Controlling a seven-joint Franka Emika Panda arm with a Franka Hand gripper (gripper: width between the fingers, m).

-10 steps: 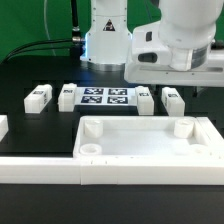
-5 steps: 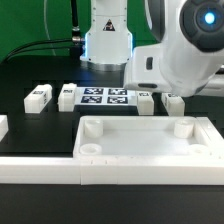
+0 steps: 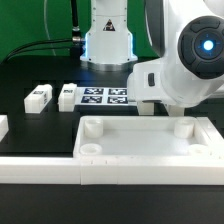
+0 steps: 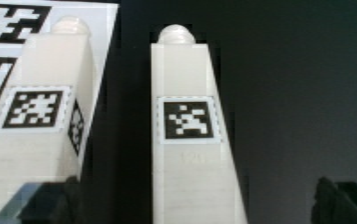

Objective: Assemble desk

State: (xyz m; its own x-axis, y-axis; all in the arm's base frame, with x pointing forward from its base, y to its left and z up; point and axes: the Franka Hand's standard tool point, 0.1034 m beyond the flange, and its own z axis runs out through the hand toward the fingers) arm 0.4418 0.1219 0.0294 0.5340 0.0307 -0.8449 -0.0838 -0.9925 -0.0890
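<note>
The white tray-like tabletop (image 3: 140,150) lies at the front of the exterior view, its round corner sockets facing up. Two tagged white legs (image 3: 38,97) (image 3: 67,96) lie on the black table at the exterior view's left. The arm's wrist (image 3: 185,60) hangs low at the right and hides what lies under it. In the wrist view my gripper (image 4: 193,205) is open. Its dark fingertips (image 4: 42,205) stand on either side of one tagged leg (image 4: 189,120) without touching it. A second leg (image 4: 42,110) lies beside that one.
The marker board (image 3: 105,97) lies flat between the legs, and its corner shows in the wrist view (image 4: 15,20). A long white border rail (image 3: 40,165) runs along the front, with another white piece (image 3: 3,127) at the left edge. The arm's base (image 3: 105,40) stands behind.
The arm has come down and turned over the two legs at the exterior view's right, and now hides them. The jaws stay wide apart. Nothing else has moved.
</note>
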